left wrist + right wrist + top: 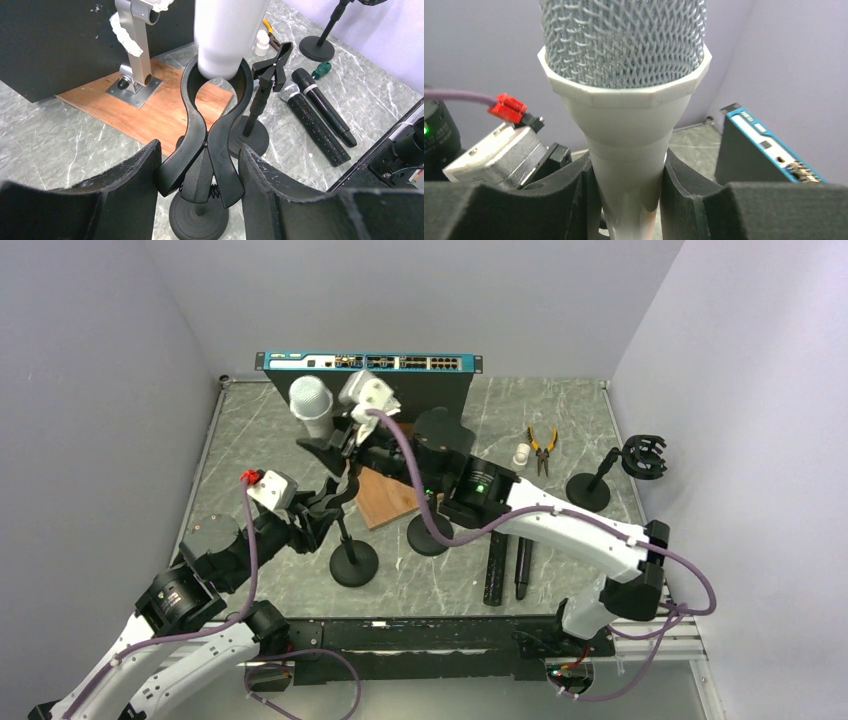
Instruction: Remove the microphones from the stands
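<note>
A white microphone (311,405) with a grey mesh head stands tilted over a black stand (353,564) near the table's middle. My right gripper (351,436) is shut on its white body just below the head; in the right wrist view both pads press the body (626,150). In the left wrist view the microphone's lower end (224,35) sits at the top of the stand's black spring clip (212,145). My left gripper (200,155) is shut on the clip's two levers, a finger (132,172) touching each side. It also shows in the top view (333,502).
A wooden plate (386,497) with a metal bracket (136,55) lies behind the stand. A second stand (430,535) is just right. Two black microphones (496,570) lie at the front. Pliers (541,448), a small white bottle (521,454) and a third stand (588,490) are right. A blue switch (370,362) is at the back.
</note>
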Motion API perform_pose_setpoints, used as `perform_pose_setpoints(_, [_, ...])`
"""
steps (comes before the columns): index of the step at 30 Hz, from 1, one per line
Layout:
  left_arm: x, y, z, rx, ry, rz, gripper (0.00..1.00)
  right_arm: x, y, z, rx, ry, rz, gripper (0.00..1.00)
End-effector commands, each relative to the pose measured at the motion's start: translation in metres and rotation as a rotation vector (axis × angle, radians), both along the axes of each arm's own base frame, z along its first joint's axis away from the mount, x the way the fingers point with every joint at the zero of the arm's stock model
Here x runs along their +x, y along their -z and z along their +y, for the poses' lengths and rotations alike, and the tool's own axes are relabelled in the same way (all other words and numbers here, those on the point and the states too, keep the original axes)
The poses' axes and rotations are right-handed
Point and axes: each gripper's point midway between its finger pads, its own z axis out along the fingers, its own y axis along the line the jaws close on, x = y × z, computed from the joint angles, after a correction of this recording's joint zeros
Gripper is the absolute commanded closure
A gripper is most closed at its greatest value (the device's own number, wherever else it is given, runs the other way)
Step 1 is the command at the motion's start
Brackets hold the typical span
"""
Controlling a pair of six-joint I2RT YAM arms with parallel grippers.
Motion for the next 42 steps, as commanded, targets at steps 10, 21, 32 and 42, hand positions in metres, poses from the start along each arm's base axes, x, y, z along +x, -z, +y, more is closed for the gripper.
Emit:
perform_pose_setpoints(10, [-0.007,0.031,-0.009,0.047,0.055,0.096,1.00,0.020,-0.062,-0.156,0.272,0.435,0.027,1.00])
perform_pose_setpoints(21, [-0.016,0.021,-0.008,0.013,0.065,0.131,0.60,0.025,0.142,-0.297,0.013,0.956,0.555,1.00])
perform_pose_setpoints(32, [-0.020,-0.009,-0.005,-0.010,0.071,0.108,0.09,-0.001,0.246,-0.282,-0.088,0.929,0.986,1.00])
perform_pose_setpoints(42, [-0.021,-0.045,0.011,-0.044,0.010,0.073,0.01,-0.008,0.343,-0.263,-0.184,0.857,1.393,1.00])
